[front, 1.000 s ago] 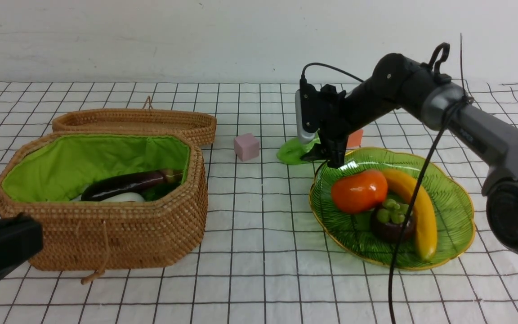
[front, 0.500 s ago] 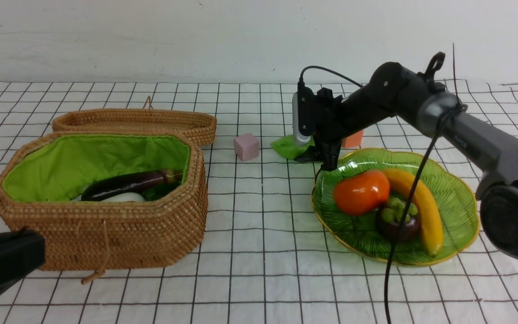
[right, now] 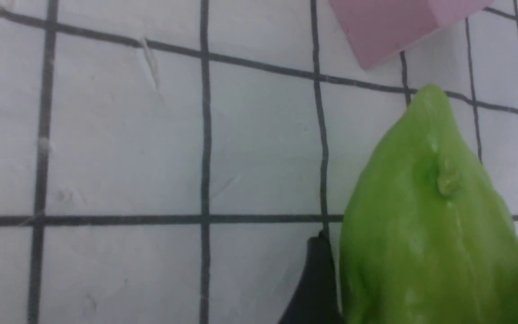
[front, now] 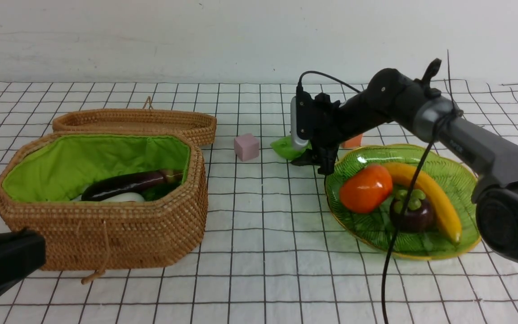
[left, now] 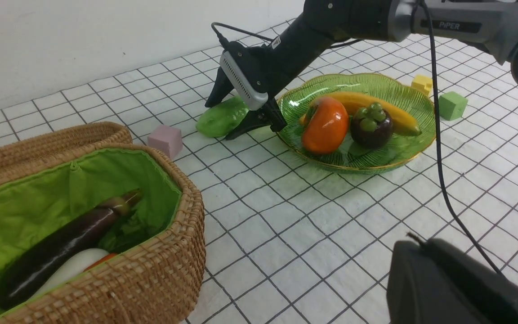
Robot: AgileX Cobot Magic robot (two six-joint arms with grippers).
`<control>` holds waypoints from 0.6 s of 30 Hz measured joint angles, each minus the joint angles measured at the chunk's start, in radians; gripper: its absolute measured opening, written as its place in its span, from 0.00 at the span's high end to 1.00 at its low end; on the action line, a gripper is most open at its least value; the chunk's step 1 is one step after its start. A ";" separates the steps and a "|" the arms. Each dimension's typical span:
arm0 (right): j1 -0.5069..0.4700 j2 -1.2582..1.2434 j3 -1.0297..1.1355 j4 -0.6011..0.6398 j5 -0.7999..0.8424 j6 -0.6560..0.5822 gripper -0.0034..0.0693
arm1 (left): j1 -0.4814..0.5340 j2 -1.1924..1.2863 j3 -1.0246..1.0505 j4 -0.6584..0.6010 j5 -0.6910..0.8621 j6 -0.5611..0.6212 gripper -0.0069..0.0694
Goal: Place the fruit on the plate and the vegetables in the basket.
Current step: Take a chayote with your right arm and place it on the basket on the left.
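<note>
Basket: the large octagonal tan wicker basket [front: 101,198] with green cloth lining stands open, its lid thrown back behind it so vegetables can drop straight in; the dark purple eggplant [front: 126,184] and the white oval radish [front: 122,197] already lie inside.
Plate: the translucent green leaf-shaped glass plate [front: 461,177] sits well apart from the basket, on the side away from the left arm, and carries all three fruits, so that half of the task looks done.
Fruit: the long yellow banana [front: 434,198], the glossy orange persimmon [front: 364,189] and the dark purple mangosteen [front: 414,213] touch one another on the plate.
Gourd: the light green ridged gourd [left: 221,119] lies on the cloth between basket and plate, just beside the plate's rim; it seems the last vegetable outside the basket.
Right gripper: the right gripper [left: 243,114] is low over the gourd, jaws spread wide, one finger on each side of it; not clamped yet.
Left gripper: the left gripper [left: 457,283] is closed, holding nothing, parked near the basket's front.
Cube: a small pink foam cube [front: 246,146] rests near the gourd, toward the basket.
</note>
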 joint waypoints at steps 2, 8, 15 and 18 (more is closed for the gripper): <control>0.000 0.001 0.000 0.006 -0.004 -0.007 0.26 | 0.000 0.000 0.000 0.000 0.000 0.000 0.92; 0.000 0.003 0.000 0.034 -0.007 -0.023 0.29 | 0.000 0.000 0.000 -0.001 0.000 0.000 0.91; 0.000 -0.073 0.006 0.041 0.042 0.058 0.29 | 0.000 0.000 0.000 0.017 -0.007 0.000 0.91; 0.000 -0.155 0.006 0.004 0.099 0.226 0.29 | 0.000 0.000 0.000 0.069 -0.010 -0.043 0.91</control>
